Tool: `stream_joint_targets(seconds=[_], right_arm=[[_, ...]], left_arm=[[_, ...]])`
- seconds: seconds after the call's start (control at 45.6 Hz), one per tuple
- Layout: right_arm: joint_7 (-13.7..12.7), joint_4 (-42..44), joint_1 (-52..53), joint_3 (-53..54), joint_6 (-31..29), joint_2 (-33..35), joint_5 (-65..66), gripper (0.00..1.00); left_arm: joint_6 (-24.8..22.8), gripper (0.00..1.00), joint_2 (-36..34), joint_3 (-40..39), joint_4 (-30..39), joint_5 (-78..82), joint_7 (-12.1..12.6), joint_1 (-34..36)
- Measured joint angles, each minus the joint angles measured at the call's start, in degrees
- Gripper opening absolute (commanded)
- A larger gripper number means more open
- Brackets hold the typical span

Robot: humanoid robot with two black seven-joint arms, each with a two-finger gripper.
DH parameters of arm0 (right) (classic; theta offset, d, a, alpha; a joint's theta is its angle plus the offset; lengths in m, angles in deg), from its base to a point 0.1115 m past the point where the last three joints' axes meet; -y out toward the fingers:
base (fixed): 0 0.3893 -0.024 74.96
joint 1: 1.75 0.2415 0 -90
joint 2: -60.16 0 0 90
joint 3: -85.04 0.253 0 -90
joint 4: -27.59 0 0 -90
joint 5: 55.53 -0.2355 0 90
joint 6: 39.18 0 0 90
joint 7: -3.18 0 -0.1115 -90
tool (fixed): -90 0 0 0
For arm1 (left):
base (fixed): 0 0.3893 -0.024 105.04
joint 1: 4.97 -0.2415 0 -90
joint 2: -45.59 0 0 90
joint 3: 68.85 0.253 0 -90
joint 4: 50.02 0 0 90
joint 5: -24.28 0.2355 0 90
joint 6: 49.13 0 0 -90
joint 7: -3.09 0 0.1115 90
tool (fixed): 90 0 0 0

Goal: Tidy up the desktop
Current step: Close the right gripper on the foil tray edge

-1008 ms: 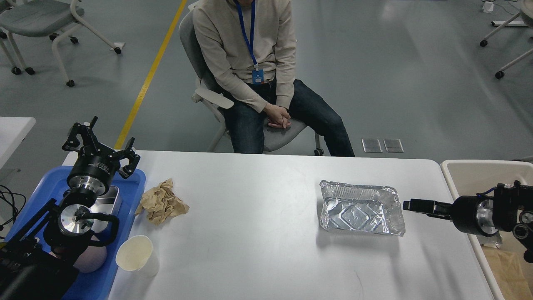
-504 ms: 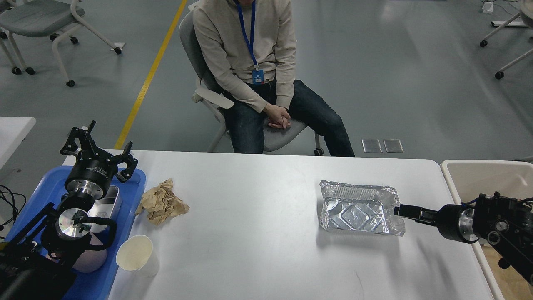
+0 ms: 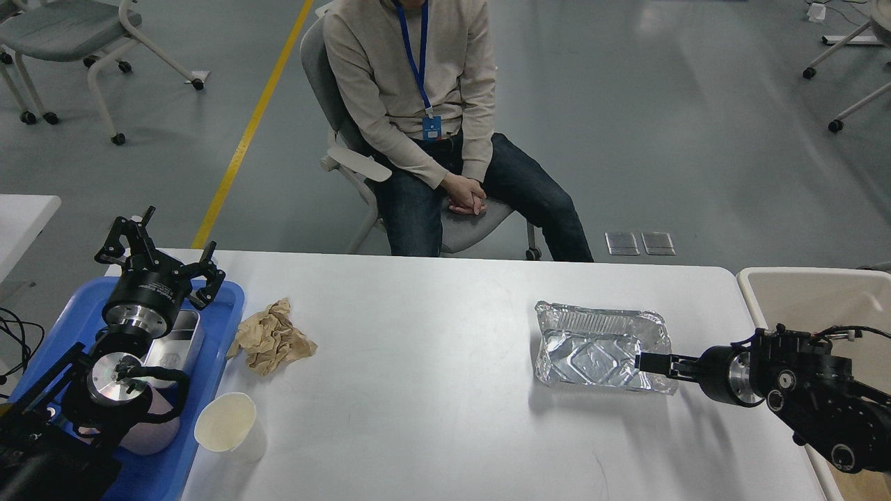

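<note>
Desktop (image 3: 431, 390), left gripper (image 3: 163, 250) jaws spread wide, empty, right gripper (image 3: 651, 363) over foil tray (image 3: 592, 344), jaws unclear.

Desktop (image 3: 431, 390): smooth white laminate, satin sheen w/ soft reflections. Foil tray (image 3: 600, 344), right of centre: thin crinkled aluminium, bright mirror-like, ribbed walls, embossed base. Crumpled paper (image 3: 270, 337), left: brown kraft, matt, rough creases. Paper cup (image 3: 226, 424), near left: off-white, matt. Blue tray (image 3: 209, 390), far left edge: moulded plastic, semi-gloss; metal tin (image 3: 182, 334) inside it, brushed steel finish. Beige bin (image 3: 800, 292), right: smooth plastic, dull. Arm housings: black matt casing w/ polished metal rings.
</note>
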Motion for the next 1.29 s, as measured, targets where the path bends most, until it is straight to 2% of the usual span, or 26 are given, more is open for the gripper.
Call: stream_joint_targets(seconds=[0.044, 0.11, 0.175, 0.219, 1.292], right_arm=[[0.02, 0.38, 0.16, -0.14, 0.04, -0.2, 0.0, 0.67], [0.02, 0.8, 0.26, -0.27, 0.15, -0.44, 0.0, 0.3], [0.02, 1.24, 0.26, -0.51, 0.23, -0.61, -0.1, 0.07], [0.02, 1.46, 0.26, -0.79, 0.25, -0.61, -0.24, 0.0], [3.55, -0.15, 1.9, -1.94, -0.97, -0.12, -0.94, 0.0]], left_arm=[[-0.01, 0.96, -0.01, 0.0, 0.0, 0.0, 0.0, -0.01], [-0.05, 0.96, -0.02, -0.01, 0.01, 0.0, 0.0, -0.01], [-0.06, 0.96, -0.02, -0.01, 0.03, 0.0, 0.0, -0.01], [-0.06, 0.96, -0.02, -0.01, 0.03, 0.0, 0.0, -0.01], [-0.08, 0.96, -0.3, -0.08, 0.06, -0.01, 0.09, -0.28]])
